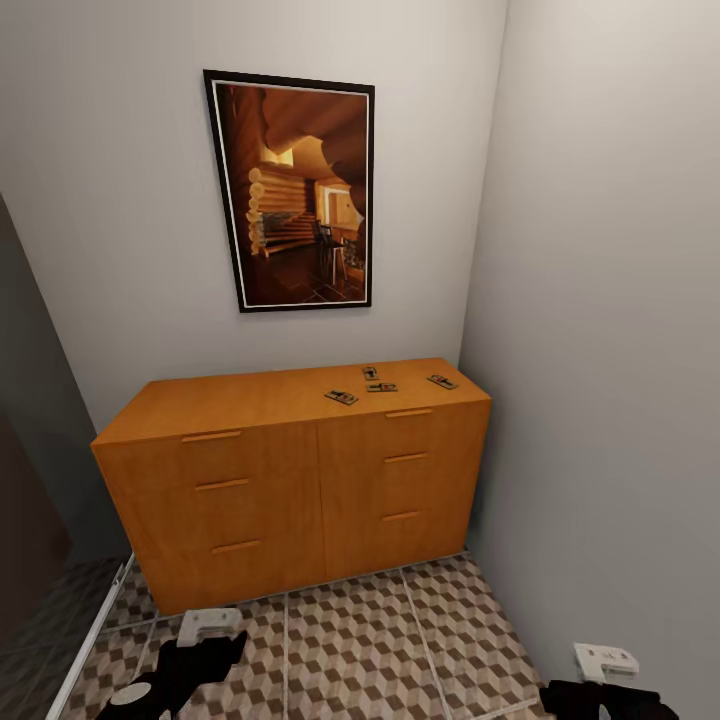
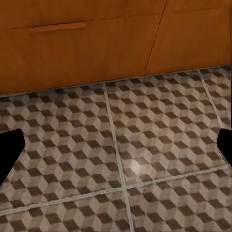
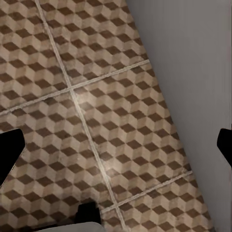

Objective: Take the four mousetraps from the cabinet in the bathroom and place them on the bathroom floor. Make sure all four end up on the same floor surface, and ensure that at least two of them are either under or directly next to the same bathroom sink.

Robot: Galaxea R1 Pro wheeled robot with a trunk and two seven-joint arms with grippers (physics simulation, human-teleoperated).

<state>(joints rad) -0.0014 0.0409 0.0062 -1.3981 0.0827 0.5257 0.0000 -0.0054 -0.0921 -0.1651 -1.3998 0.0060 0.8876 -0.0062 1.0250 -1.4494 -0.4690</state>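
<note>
The cabinet [image 1: 300, 470] stood against the back wall in the corner, its flat top carrying all four mousetraps [image 1: 384, 385] toward the right end. In the head view the traps lay in a loose cluster: one at the cluster's 8 o'clock [image 1: 341, 397], one at centre [image 1: 381, 387], one just behind it at 12 o'clock [image 1: 370, 372], and one apart at 3 o'clock [image 1: 442, 381] near the right edge. None was on the bathroom floor [image 1: 370, 640].

A framed picture [image 1: 300, 190] of a log interior hung on the wall above the cabinet. A grey side wall [image 1: 610, 330] closed the right side.

The left pincer [image 2: 116, 145] was released, its dark fingertips [image 2: 8, 147] set wide at the frame edges over bare tile, facing the cabinet base, grasping nothing. The right pincer [image 3: 116, 145] was likewise released and empty, held above the floor beside the side wall.
</note>
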